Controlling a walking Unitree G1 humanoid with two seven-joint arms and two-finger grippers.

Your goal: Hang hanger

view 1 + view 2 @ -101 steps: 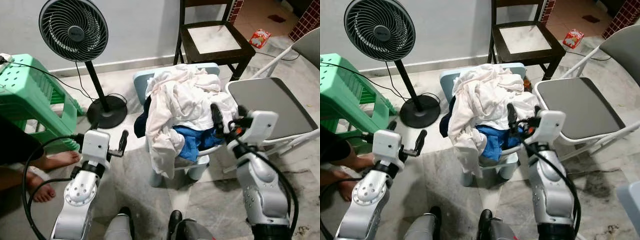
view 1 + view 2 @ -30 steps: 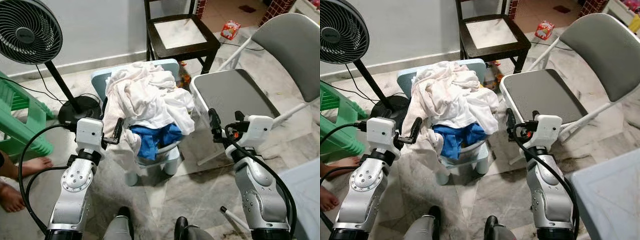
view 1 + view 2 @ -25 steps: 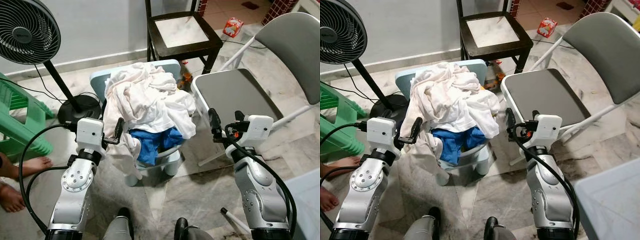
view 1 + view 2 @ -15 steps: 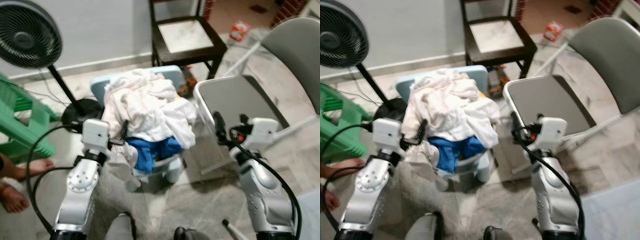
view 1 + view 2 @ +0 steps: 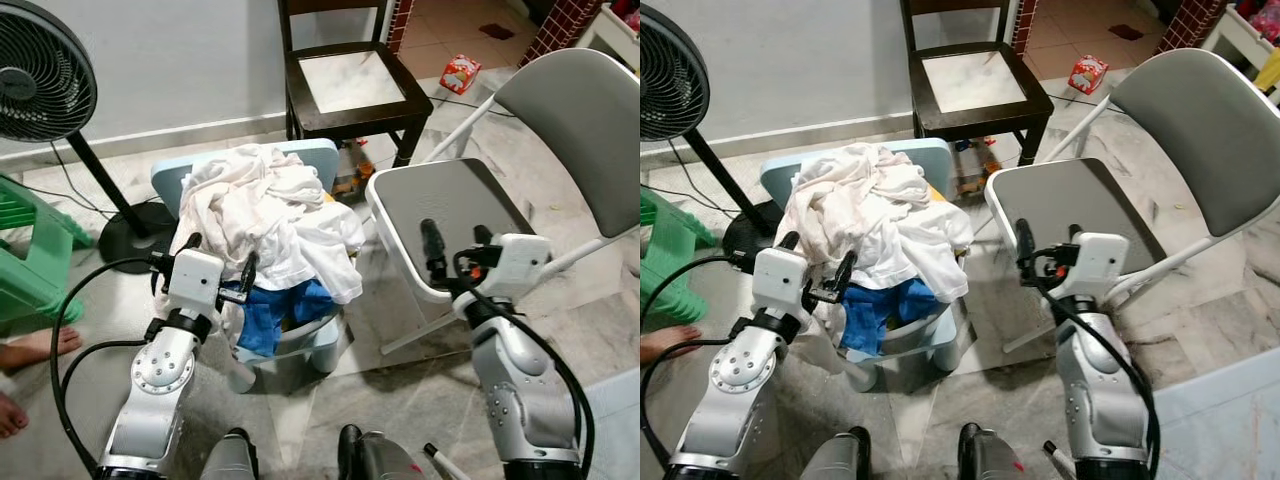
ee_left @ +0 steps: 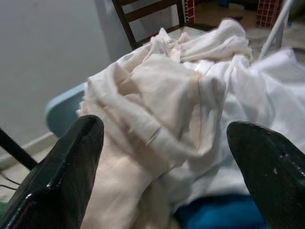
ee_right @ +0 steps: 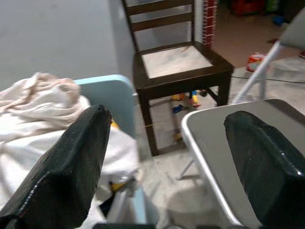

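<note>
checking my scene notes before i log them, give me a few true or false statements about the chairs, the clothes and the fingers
1. The pile of clothes lies on the grey folding chair. False: it lies on the small light blue chair; the seat of the grey folding chair is bare.
2. The left gripper has its fingers open, close to the clothes. True.
3. The right gripper is shut on a hanger. False: its fingers are open and hold nothing.
4. A dark wooden chair stands behind the blue chair. True.
5. The black fan stands on the robot's right. False: it stands on its left.
</note>
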